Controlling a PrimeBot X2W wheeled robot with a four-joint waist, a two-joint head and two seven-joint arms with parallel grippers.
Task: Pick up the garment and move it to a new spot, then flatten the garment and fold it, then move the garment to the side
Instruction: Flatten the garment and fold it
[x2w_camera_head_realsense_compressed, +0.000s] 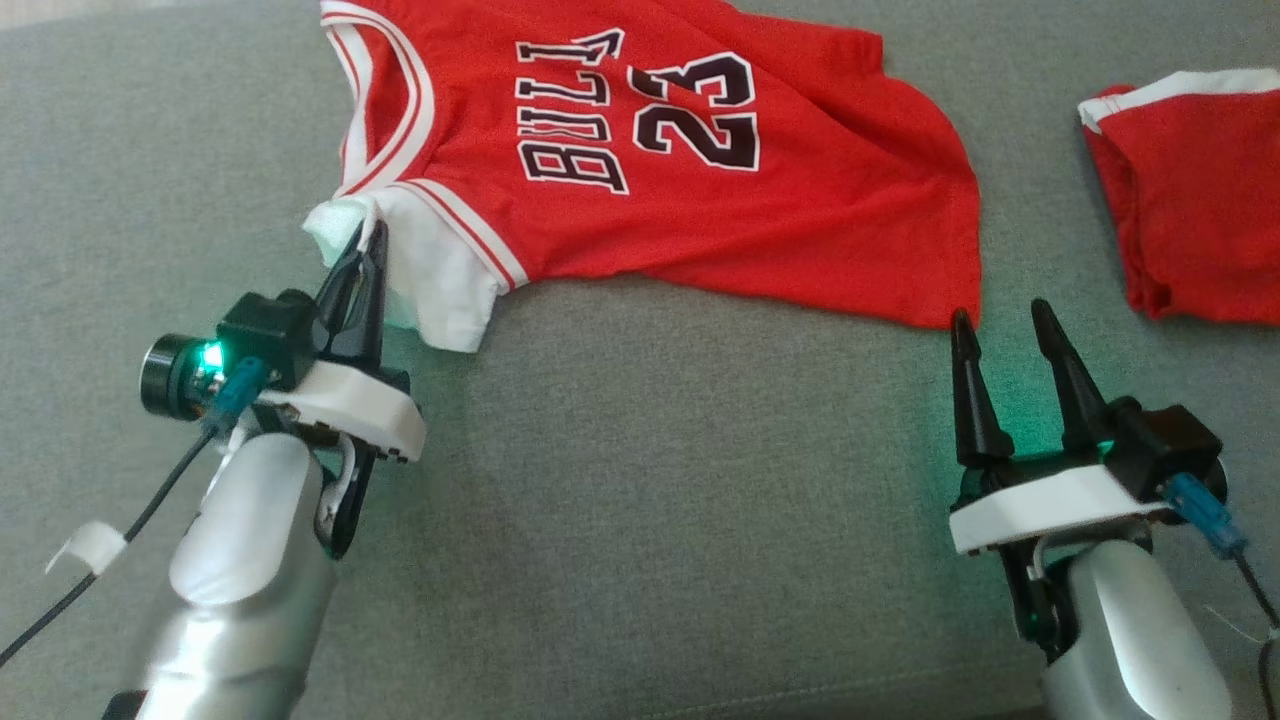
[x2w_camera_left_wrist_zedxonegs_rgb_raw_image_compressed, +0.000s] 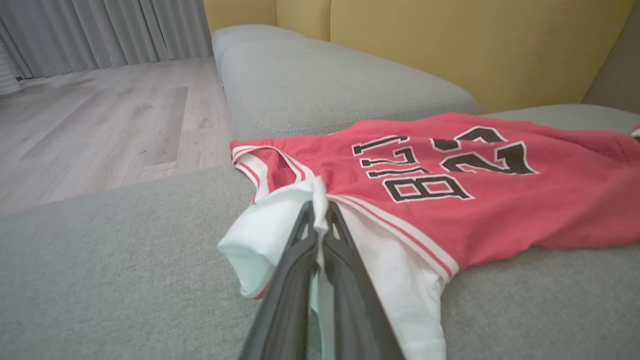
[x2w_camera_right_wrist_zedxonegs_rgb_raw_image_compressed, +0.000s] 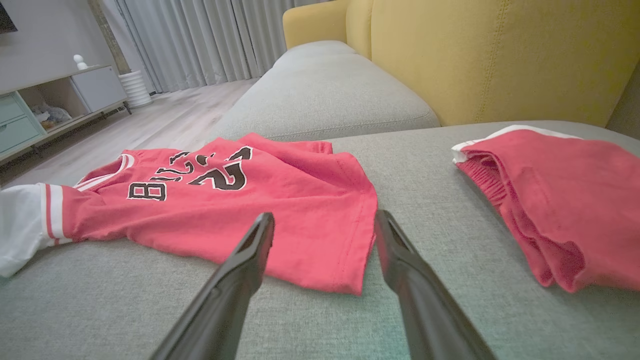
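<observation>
The garment (x2w_camera_head_realsense_compressed: 650, 190) is a red jersey with white sleeves and black "BULLS 23" lettering, spread on the grey sofa seat (x2w_camera_head_realsense_compressed: 650, 520). My left gripper (x2w_camera_head_realsense_compressed: 370, 238) is shut on the garment's white sleeve at its near left corner. In the left wrist view, the two dark fingers (x2w_camera_left_wrist_zedxonegs_rgb_raw_image_compressed: 345, 260) pinch a fold of that white sleeve (x2w_camera_left_wrist_zedxonegs_rgb_raw_image_compressed: 270, 235). My right gripper (x2w_camera_head_realsense_compressed: 1002, 325) stands open just in front of the garment's near right hem corner. In the right wrist view, that hem corner (x2w_camera_right_wrist_zedxonegs_rgb_raw_image_compressed: 350, 280) lies between the spread fingers (x2w_camera_right_wrist_zedxonegs_rgb_raw_image_compressed: 255, 245), and the cloth is not clamped.
A second red piece with white trim (x2w_camera_head_realsense_compressed: 1190, 200) lies folded at the right of the seat. Yellow back cushions (x2w_camera_right_wrist_zedxonegs_rgb_raw_image_compressed: 500, 55) rise behind. Past the sofa's left end are wooden floor (x2w_camera_left_wrist_zedxonegs_rgb_raw_image_compressed: 100, 120), grey curtains and a low cabinet (x2w_camera_right_wrist_zedxonegs_rgb_raw_image_compressed: 45, 110).
</observation>
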